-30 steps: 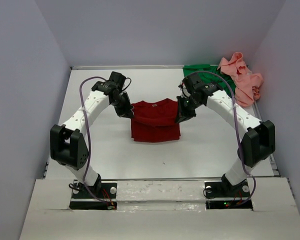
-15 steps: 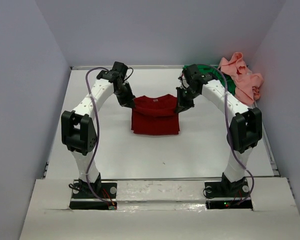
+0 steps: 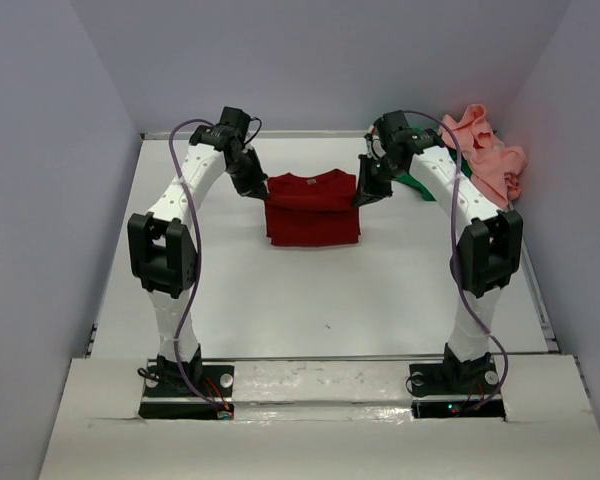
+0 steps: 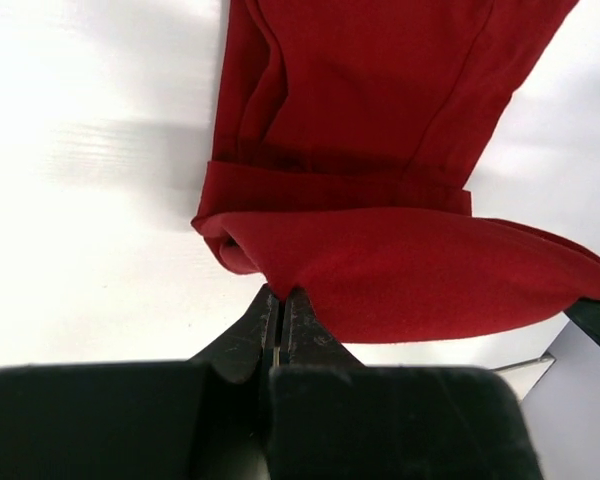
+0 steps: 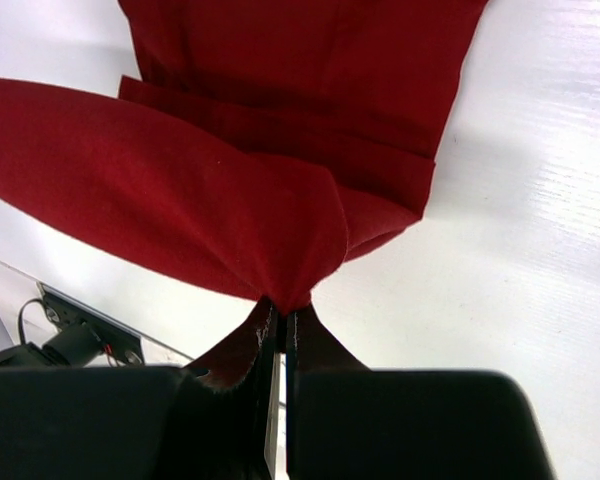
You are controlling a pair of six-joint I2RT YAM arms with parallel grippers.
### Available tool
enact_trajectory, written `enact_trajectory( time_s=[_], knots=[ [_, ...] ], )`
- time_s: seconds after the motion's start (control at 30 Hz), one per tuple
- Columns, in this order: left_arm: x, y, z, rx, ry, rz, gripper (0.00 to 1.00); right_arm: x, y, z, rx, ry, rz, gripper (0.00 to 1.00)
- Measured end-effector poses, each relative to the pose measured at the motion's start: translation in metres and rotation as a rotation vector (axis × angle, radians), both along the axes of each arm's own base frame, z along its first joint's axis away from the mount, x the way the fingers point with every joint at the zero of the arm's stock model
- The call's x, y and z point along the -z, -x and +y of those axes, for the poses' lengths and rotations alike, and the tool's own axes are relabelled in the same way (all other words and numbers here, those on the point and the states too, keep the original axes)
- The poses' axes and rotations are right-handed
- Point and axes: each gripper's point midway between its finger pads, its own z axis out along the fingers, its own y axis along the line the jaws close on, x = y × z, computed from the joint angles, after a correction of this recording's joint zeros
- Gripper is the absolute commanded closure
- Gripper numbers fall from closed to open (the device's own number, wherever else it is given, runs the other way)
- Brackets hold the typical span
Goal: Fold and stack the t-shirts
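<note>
The soft dark red cloth t-shirt point(image 3: 312, 212) lies partly folded on the far middle of the white table point(image 3: 280, 290), its long axis running left to right. The left gripper point(image 4: 280, 318) and right gripper point(image 5: 283, 322) each pinch tight on a near corner, holding the top layer's edge stretched between them.

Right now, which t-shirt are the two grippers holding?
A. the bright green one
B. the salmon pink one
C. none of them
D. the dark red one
D: in the wrist views the left gripper and the right gripper are each shut on an edge of the dark red t-shirt, holding a fold of it above the rest, while the salmon pink t-shirt lies apart in the far right corner.
</note>
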Motion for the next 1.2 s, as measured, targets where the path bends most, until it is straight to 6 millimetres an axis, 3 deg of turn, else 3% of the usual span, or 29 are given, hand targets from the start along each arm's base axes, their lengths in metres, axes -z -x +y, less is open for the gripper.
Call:
enact_trajectory(
  time_s=[0.27,0.43,0.53,0.67,0.8,0.93,1.03,1.2],
  knots=[
    [-0.012,-0.008,-0.002,0.005,0.012,-0.04,1.0,-0.003,-0.002,0.0,0.004,-0.01,-0.003,1.0],
    [0.006,0.002,0.0,0.023,0.017,-0.004,1.0,0.011,0.008,0.002,-0.001,-0.023,0.049,1.0],
    [0.031,0.023,0.001,0.041,0.021,0.077,1.0,0.036,0.029,-0.001,-0.002,-0.018,0.143,1.0],
    [0.064,0.076,0.007,0.067,0.024,0.219,1.0,0.061,0.063,-0.006,0.006,-0.016,0.27,1.0],
    [0.063,0.125,0.013,0.086,0.046,0.272,1.0,0.06,0.095,-0.011,0.017,-0.035,0.332,1.0],
    [0.049,0.155,0.015,0.107,0.076,0.248,1.0,0.039,0.122,-0.013,0.017,-0.076,0.319,1.0],
    [0.04,0.178,0.014,0.131,0.097,0.23,1.0,0.028,0.154,-0.011,0.0,-0.102,0.32,1.0],
    [0.041,0.219,0.004,0.199,0.114,0.261,1.0,0.04,0.215,-0.011,-0.024,-0.095,0.422,1.0]
  ],
)
